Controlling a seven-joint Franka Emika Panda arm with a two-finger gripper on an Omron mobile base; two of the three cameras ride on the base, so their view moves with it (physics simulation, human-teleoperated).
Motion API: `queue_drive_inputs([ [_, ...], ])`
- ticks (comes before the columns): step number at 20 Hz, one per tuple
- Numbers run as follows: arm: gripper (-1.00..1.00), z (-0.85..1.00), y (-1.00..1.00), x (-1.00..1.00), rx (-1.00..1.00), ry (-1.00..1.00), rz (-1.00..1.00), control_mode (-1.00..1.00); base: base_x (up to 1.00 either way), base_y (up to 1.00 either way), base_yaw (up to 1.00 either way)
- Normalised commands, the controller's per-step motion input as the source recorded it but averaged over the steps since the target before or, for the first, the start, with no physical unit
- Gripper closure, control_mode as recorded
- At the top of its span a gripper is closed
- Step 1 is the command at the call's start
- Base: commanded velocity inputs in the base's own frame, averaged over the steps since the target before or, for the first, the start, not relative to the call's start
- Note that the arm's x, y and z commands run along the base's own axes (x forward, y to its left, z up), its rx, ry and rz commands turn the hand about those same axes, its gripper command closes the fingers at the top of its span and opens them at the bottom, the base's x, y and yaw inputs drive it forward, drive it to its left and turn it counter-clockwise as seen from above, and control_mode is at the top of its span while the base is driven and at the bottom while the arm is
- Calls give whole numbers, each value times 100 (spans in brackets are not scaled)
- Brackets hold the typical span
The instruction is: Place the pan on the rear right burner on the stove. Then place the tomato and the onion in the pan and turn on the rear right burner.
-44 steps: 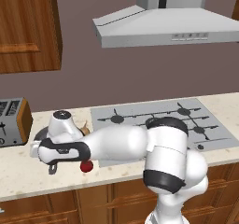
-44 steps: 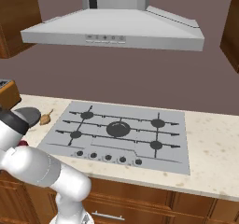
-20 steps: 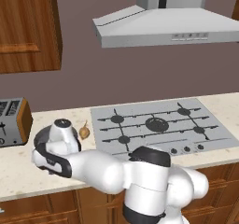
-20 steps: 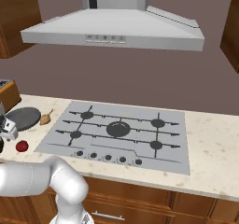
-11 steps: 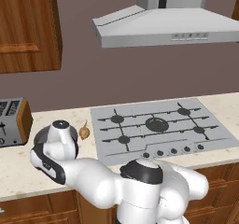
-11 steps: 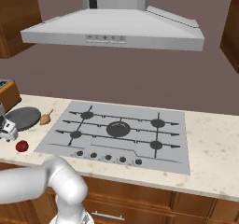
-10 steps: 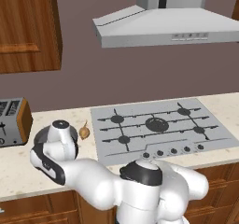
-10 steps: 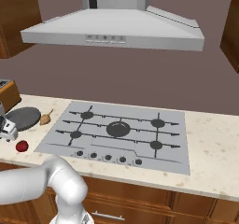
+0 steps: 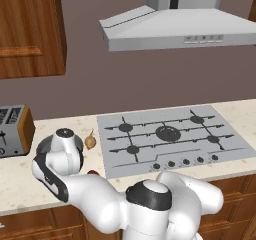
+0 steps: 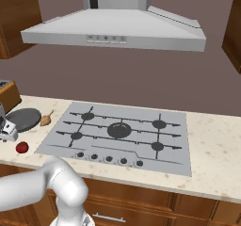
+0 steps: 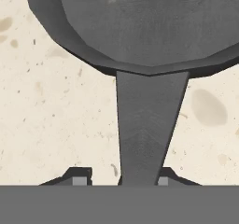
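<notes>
Left of the flat silver-grey stove, on the speckled counter, lay the dark grey cast-iron pan, the tan onion and the red tomato. The gripper straddled the pan's handle, jaws apart, not visibly clamped. Judged: grasping step; next, close, lift, carry rightward to the rear right burner.

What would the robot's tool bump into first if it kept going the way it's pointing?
Most likely the pan: its handle runs straight down between the tool's tips, with the counter just beneath. How much gap remains is unclear.
</notes>
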Motion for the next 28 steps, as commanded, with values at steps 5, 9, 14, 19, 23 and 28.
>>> queue_drive_inputs([
  [5,100,0,0,0,0,0,0,-100,0,0,0],
  [9,100,0,0,1,0,0,0,-100,0,0,0],
  [14,100,15,0,1,0,0,0,-100,0,0,0],
  [19,100,36,0,0,0,0,2,-100,0,0,0],
  [23,100,39,-7,0,0,0,1,-100,0,0,0],
  [28,100,38,-29,0,0,2,0,-100,0,0,0],
])
